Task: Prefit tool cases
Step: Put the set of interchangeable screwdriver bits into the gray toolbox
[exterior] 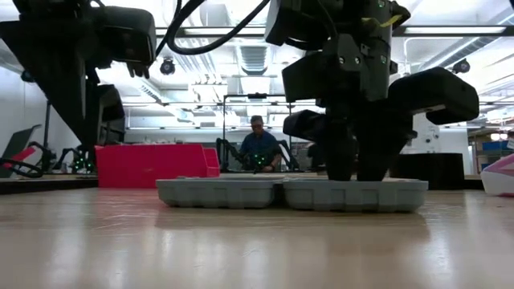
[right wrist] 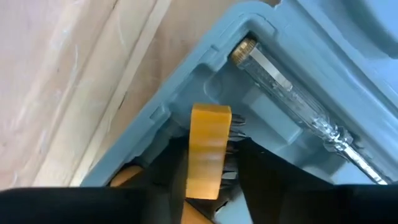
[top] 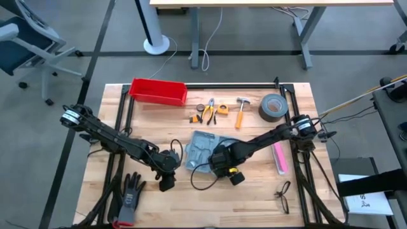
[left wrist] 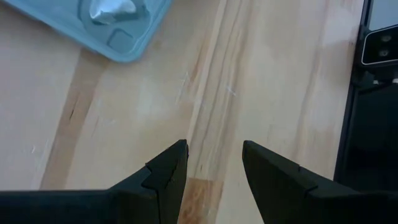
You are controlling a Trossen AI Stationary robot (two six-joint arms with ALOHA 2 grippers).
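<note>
Wooden table (top: 254,184), pale planks, black frame rails; workshop room behind, a seated person (exterior: 259,144) far off. Near edge: black glove (top: 130,191); spectacles (top: 283,196). Left gripper (left wrist: 214,165), fingers apart over bare wood, holding nothing, just beside the tool case (top: 202,151). Centre: tool case lying open flat, grey-blue, a clear-handled screwdriver (right wrist: 298,99) in one slot. Right gripper (right wrist: 210,168) down inside the case, fingers closed on an orange-yellow holder of screwdriver bits. Right of it: pink item (top: 280,158). Farther: pliers (top: 208,111); hammer (top: 241,112); tape roll (top: 273,107); red bin (top: 159,91) at the far left corner.
</note>
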